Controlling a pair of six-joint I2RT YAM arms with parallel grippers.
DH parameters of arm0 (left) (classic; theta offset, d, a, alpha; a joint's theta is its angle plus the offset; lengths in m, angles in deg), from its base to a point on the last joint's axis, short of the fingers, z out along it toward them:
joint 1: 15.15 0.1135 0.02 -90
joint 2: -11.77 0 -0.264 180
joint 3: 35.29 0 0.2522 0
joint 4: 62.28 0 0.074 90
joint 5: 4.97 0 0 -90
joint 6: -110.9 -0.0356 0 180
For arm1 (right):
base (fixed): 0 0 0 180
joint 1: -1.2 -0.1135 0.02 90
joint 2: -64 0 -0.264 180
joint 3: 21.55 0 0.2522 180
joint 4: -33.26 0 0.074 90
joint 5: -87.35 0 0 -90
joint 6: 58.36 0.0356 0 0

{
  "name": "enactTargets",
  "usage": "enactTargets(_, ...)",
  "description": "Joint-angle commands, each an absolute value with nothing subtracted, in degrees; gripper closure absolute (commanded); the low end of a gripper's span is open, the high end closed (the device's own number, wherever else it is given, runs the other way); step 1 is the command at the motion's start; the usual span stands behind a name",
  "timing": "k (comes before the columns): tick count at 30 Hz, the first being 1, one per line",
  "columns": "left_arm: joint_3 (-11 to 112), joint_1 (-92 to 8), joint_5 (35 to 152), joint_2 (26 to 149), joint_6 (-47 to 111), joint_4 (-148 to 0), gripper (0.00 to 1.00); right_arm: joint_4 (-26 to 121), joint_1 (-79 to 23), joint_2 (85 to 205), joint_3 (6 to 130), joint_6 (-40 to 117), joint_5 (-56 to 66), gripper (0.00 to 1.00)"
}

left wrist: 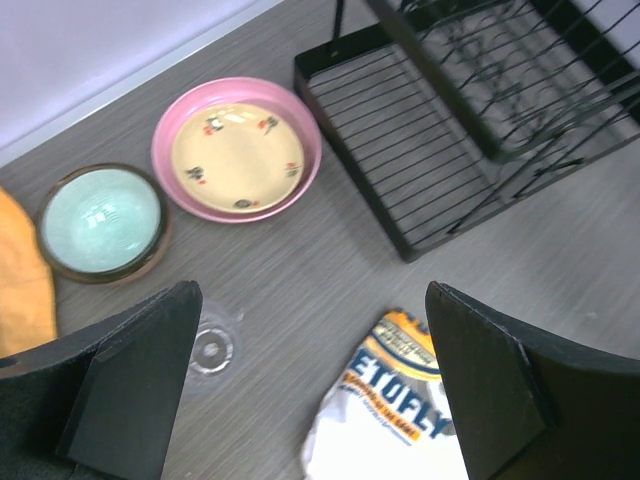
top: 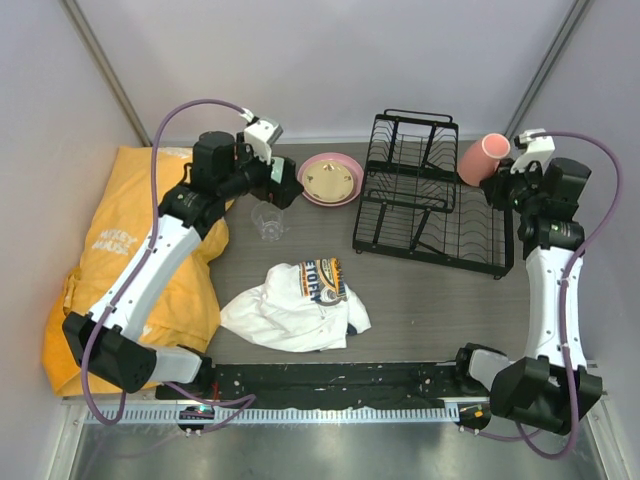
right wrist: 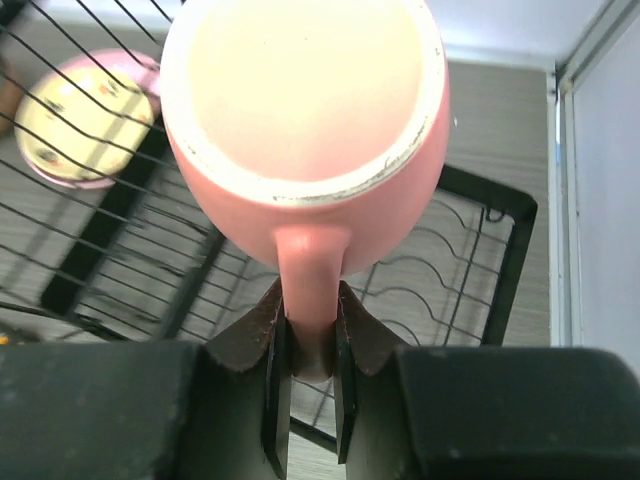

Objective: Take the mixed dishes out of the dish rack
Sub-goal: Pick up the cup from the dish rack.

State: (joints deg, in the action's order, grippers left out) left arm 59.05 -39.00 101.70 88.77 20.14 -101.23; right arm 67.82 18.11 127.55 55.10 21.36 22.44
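At the far left an orange cloth point(top: 140, 260) lies crumpled on the grey wood-grain surface point(top: 430, 300), partly under the left arm. In the left wrist view a mint-green bowl point(left wrist: 102, 218) sits nested inside a tan bowl point(left wrist: 152, 255) next to that cloth, and just to their right a cream patterned plate point(left wrist: 235, 158) rests on the big pink plate point(left wrist: 172, 128). The left gripper point(left wrist: 310, 385) hovers above the surface with its fingers point(left wrist: 135, 385) spread as wide as they go, holding nothing; below them stands a clear glass point(top: 268, 220), upright, and near it a white printed T-shirt point(top: 300, 300) lies bunched toward the front. Right of the plates sits the black wire dish rack point(top: 435, 200), its base showing no dishes and its raised back frame toward the far wall. At the right, the right gripper point(right wrist: 310, 335) is lifted beside the rack's far right corner, its fingers point(right wrist: 272, 350) pinched tight on the handle of a pink mug point(right wrist: 305, 100), which hangs in the air above the rack's edge with its pale underside facing the wrist camera.
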Motion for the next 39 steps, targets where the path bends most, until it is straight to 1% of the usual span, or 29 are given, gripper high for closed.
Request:
enactTargets(1, 60.9, -38.7, 109.8, 87.8, 27.0, -94.1, 0.0, 64.7, 18.2, 122.6, 62.7, 27.1, 29.9, 0.97)
enactTargets(8, 60.7, -38.8, 120.3, 87.4, 36.2, -85.9, 0.02, 60.7, 18.1, 120.5, 64.4, 36.5, 40.4, 0.97)
enactTargets(17, 63.5, -39.1, 132.6, 92.2, 51.5, -76.5, 0.07, 47.3, 17.8, 119.6, 64.0, 50.3, 51.5, 0.97)
enactTargets(18, 63.8, -39.7, 133.0, 92.7, 52.3, -76.3, 0.07, 43.8, 17.6, 119.6, 64.0, 51.6, 52.1, 0.98)
enactTargets(23, 65.7, -41.7, 134.2, 95.4, 56.9, -72.1, 0.08, 36.9, 16.1, 119.9, 63.6, 59.0, 55.1, 0.97)
enactTargets(29, 65.7, -44.2, 134.9, 97.5, 66.6, -62.1, 0.1, 35.5, 12.4, 120.0, 64.1, 59.9, 54.0, 0.97)
enactTargets(33, 67.8, -45.9, 135.1, 99.0, 69.6, -59.7, 0.11, 36.9, 8.0, 120.7, 64.2, 58.5, 51.9, 0.97)
enactTargets(39, 69.1, -47.3, 136.0, 101.2, 72.9, -55.0, 0.14, 44.5, -4.2, 121.8, 65.2, 51.0, 45.7, 0.97)
